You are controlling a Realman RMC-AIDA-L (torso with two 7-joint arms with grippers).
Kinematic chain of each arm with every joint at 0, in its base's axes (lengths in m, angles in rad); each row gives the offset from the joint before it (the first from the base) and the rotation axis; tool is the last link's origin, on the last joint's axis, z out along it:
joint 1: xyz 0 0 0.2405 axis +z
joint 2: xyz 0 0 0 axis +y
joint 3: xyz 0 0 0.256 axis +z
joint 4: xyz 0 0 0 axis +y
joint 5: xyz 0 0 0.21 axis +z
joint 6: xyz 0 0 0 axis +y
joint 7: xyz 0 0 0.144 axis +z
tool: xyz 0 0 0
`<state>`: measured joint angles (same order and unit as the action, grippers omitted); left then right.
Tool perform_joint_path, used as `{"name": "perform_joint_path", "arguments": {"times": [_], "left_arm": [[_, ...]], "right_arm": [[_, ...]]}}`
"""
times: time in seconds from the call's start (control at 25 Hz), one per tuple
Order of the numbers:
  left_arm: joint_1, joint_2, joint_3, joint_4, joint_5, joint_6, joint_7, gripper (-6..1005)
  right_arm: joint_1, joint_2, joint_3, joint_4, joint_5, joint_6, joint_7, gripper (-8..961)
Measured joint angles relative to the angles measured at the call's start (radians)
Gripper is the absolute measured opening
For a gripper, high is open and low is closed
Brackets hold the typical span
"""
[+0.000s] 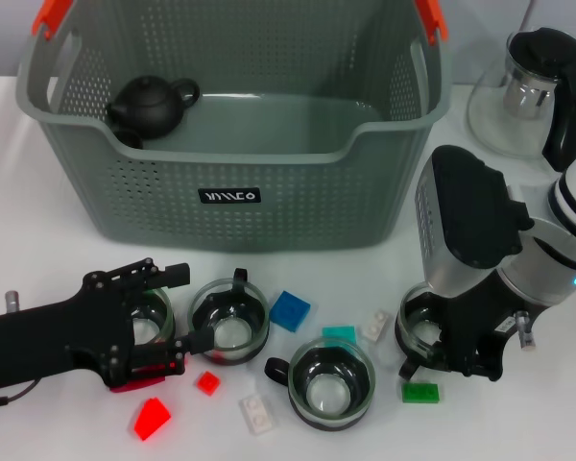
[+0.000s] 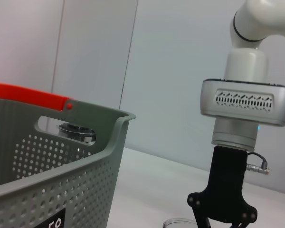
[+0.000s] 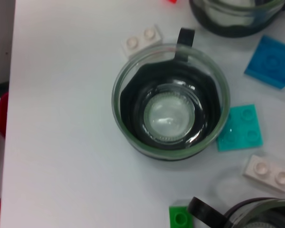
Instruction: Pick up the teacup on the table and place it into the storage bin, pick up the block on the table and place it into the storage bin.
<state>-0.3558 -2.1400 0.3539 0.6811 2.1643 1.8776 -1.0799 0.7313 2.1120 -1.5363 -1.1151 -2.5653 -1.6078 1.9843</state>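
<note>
Head view: teacups, blocks crowd table before storage bin.

The grey-green bin stands upright at the back. Four glass teacups sit in front of it. Small coloured blocks lie among them.

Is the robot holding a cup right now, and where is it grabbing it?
Not yet with the left pincer; with the right one it cannot be told. The left pincer sits around the leftmost teacup, the right pincer over the rightmost teacup, but whether it grips there does not show.
</note>
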Motion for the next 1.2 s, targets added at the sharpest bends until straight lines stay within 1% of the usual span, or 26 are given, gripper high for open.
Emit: {"name": "perform_joint_path", "arguments": {"times": [0.08,0.32,0.4,0.52,0.64,0.76,0.84,0.92,0.96,1.0,1.04,1.08,1.16,1.2], "left_arm": [[0.000,0.000,0.000,0.000,0.000,0.000,0.000,836],[0.000,0.000,0.000,-0.002,0.000,0.000,0.000,836],[0.000,-0.001,-0.001,-0.002,0.000,0.000,0.000,836],[0.000,-0.001,-0.009,-0.004,-0.001,0.000,0.000,836],[0.001,-0.001,-0.011,-0.007,-0.002,0.000,0.000,835],[0.001,-0.001,-0.012,-0.010,-0.003,0.000,0.000,835],[0.001,-0.001,-0.012,-0.010,-0.003,-0.006,0.000,835],[0.001,-0.001,-0.013,-0.010,-0.003,-0.013,0.000,835],[0.001,-0.001,-0.013,-0.010,-0.003,-0.017,0.000,835],[-0.003,-0.001,-0.013,-0.010,-0.003,-0.017,0.000,835],[-0.004,0.000,-0.014,-0.010,-0.003,-0.017,0.000,835],[-0.008,0.000,-0.013,-0.010,-0.003,-0.017,-0.001,835],[-0.015,0.000,-0.014,-0.011,-0.004,-0.016,-0.003,835],[-0.017,0.000,-0.013,-0.012,-0.004,-0.015,-0.005,835]], "right_arm": [[0.000,0.000,0.005,-0.002,0.001,-0.004,0.003,49],[0.000,-0.002,0.021,-0.009,0.009,-0.015,0.000,48],[-0.004,-0.005,0.063,-0.024,0.036,-0.039,-0.023,48],[-0.014,-0.011,0.193,-0.051,0.111,-0.109,-0.093,47],[-0.037,-0.016,0.415,-0.072,0.236,-0.240,-0.228,48],[-0.073,-0.020,0.628,-0.056,0.365,-0.338,-0.355,49],[-0.109,-0.027,0.728,-0.029,0.489,-0.368,-0.414,49],[-0.154,-0.039,0.765,0.003,0.656,-0.372,-0.438,49],[-0.172,-0.043,0.764,0.013,0.753,-0.373,-0.437,49],[-0.179,-0.043,0.761,0.012,0.804,-0.370,-0.426,49],[-0.186,-0.040,0.761,0.003,0.867,-0.364,-0.403,49],[-0.184,-0.031,0.766,-0.021,0.915,-0.344,-0.362,48],[-0.167,-0.014,0.767,-0.092,0.963,-0.280,-0.253,48],[-0.148,-0.012,0.754,-0.128,0.976,-0.227,-0.191,48]]}}
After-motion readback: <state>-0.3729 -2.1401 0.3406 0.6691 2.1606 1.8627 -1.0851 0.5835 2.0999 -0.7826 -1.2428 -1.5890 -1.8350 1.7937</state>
